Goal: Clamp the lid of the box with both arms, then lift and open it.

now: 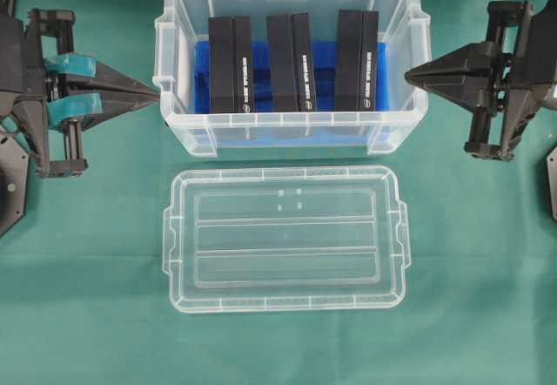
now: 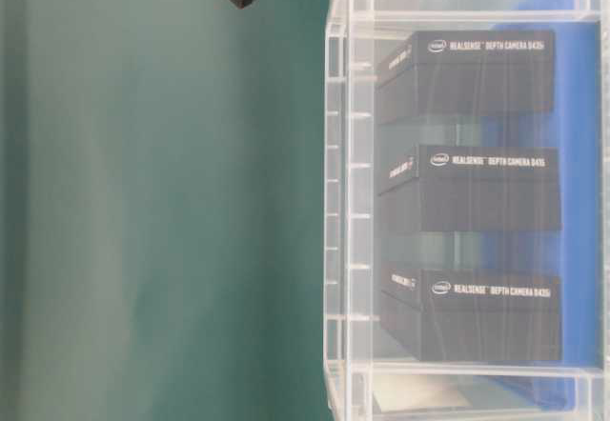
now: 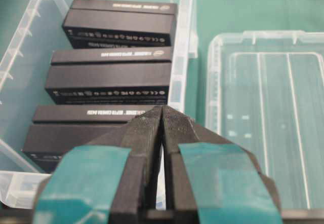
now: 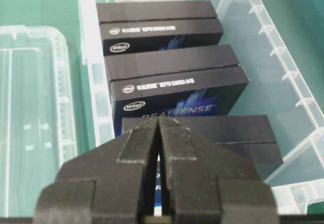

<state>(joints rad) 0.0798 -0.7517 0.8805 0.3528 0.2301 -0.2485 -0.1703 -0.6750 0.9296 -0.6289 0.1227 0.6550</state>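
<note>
Now both closed and empty, left end effector (image 1: 155, 96) beside the box (image 1: 178, 128), right end effector (image 1: 409, 76) opposite

This is looking like a robotics lab bench — a green cloth (image 1: 87, 315) is covering the whole table; a clear box (image 1: 291, 137) is sitting on it, holding three black blocks (image 2: 477, 188) reading "RealSense Depth Camera D435"; two black arms — left (image 1: 52, 97), right (image 1: 505, 76) — are flanking that box.
</note>
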